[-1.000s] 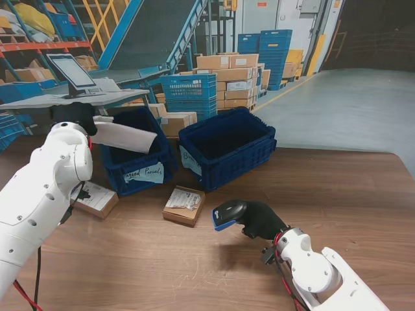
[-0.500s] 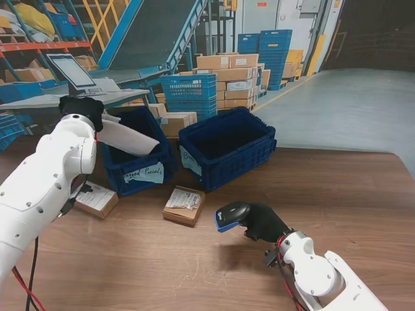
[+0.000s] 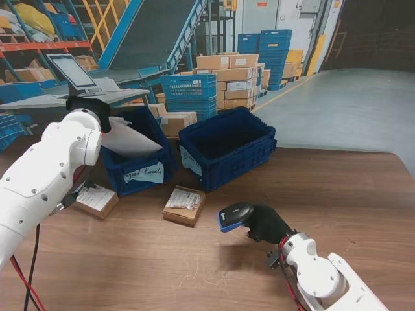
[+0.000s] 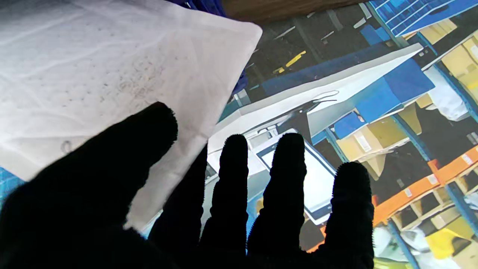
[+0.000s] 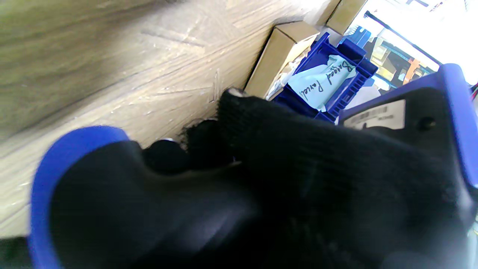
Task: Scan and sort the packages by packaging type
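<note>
The left hand (image 3: pixel 89 105) opens to release one white bagged parcel (image 3: pixel 130 137) pointing toward 4 o'clock over the left of two blue bins (image 3: pixel 139 170), while the right hand (image 3: pixel 267 223) grips one scanner (image 3: pixel 233 214) and two boxes (image 3: pixel 183 205) lie flat.

The table (image 3: pixel 337 188) is seen as brown wood with a scratched, faintly shiny grain. Both blue crates (image 3: pixel 227 146) look like ribbed matt plastic. The small boxes (image 3: pixel 183 205) are plain cardboard. The bagged parcel (image 4: pixel 112 67) appears as white, crinkled, slightly dimpled film. The scanner (image 3: pixel 233 216) is moulded black-and-blue plastic.
</note>
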`<state>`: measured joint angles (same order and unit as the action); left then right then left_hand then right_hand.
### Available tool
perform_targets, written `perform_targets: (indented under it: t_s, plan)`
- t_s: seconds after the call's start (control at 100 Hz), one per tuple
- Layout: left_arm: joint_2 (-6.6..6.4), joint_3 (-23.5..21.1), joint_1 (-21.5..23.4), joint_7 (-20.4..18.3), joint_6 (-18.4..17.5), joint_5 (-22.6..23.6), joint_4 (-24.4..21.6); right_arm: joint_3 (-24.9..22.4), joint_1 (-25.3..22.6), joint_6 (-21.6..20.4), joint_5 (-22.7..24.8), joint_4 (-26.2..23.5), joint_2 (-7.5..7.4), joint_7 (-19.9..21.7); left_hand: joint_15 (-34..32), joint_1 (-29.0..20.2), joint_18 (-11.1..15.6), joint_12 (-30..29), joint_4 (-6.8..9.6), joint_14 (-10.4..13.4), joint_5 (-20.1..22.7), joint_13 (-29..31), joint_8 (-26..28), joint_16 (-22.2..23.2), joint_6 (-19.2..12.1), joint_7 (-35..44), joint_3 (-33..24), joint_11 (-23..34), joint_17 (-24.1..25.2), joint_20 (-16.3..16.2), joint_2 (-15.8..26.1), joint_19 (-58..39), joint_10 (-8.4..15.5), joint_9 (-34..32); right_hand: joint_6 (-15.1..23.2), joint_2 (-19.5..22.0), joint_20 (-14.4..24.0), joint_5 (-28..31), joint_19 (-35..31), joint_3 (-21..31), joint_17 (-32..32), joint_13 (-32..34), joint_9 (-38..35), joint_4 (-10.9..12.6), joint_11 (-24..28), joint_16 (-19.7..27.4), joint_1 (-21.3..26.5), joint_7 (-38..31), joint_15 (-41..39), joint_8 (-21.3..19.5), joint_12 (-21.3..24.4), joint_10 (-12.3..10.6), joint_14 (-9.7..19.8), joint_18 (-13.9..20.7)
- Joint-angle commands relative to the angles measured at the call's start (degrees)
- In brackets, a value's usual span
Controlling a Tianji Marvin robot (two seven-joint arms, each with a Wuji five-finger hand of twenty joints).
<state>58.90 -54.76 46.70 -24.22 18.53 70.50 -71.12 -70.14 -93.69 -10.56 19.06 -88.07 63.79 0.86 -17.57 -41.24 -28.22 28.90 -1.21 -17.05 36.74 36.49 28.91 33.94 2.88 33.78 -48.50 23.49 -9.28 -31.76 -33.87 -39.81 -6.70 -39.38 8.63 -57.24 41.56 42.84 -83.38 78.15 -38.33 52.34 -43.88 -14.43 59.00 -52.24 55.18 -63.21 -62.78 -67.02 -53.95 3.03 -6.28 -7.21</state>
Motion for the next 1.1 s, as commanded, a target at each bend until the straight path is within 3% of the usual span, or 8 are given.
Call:
perform_targets:
  t_s: [0.0,0.19,0.72,1.09]
  plan:
    - [-0.11,0.4,-0.6,-1.2,-0.3,-0.3,-0.5,0.0,-0.5,-0.1,-0.1,-0.4,0.35,0.9,2.3,2.9,-0.1,-1.8,1.85,-1.5,-2.0,-3.5,-1.7,-2.0,2.3,-3.7,-0.8,-2.0,2.2,1.2,1.5,3.1,-2.0,4.0,2.4,3.7,1.7,2.5,-3.3,6.8,-0.7,1.0,-0.5,0.1,-0.3,0.0,5.4,-4.6,-0.8,-1.2,-0.7,-0.2,-1.5,3.0]
    - [-0.18,1.5,-1.6,-2.8,0.2,-0.4,0.1,-0.2,-0.6,0.0,-0.2,-0.5,0.32,1.0,4.0,5.1,-0.3,-3.6,1.38,-2.2,-4.1,-7.4,-3.9,-4.3,4.0,-9.6,0.3,-4.4,4.3,2.4,2.3,6.6,-3.6,9.1,2.4,3.7,1.7,2.5,-3.3,6.8,-0.6,1.1,-0.5,0.1,-0.3,0.0,5.4,-4.6,-0.8,-1.2,-0.7,-0.1,-1.5,2.9]
    - [0.61,8.5,-6.6,0.6,10.0,-5.8,5.8,0.2,-0.3,0.4,-1.0,-0.1,0.67,0.1,5.4,6.6,0.3,-4.8,1.25,-3.4,-5.6,-12.2,-5.5,-6.8,7.3,-15.3,5.3,-5.4,6.0,3.4,7.0,9.9,-6.0,13.7,2.3,3.6,1.7,2.5,-3.3,6.9,-0.6,1.0,-0.5,0.0,-0.3,-0.1,5.4,-4.6,-0.9,-1.2,-0.8,-0.1,-1.5,2.9]
    - [0.54,4.6,-3.3,-0.1,8.9,-5.4,2.2,0.5,-0.1,0.0,-0.8,0.1,0.73,-0.3,5.4,7.5,0.5,-5.3,1.45,-3.2,-4.8,-11.9,-5.6,-7.7,7.0,-16.2,6.4,-5.8,5.6,3.8,7.6,10.0,-5.9,13.6,2.1,3.6,1.7,2.6,-3.3,7.0,-0.6,1.1,-0.6,0.0,-0.3,-0.1,5.4,-4.7,-0.9,-1.3,-0.9,-0.1,-1.5,2.9]
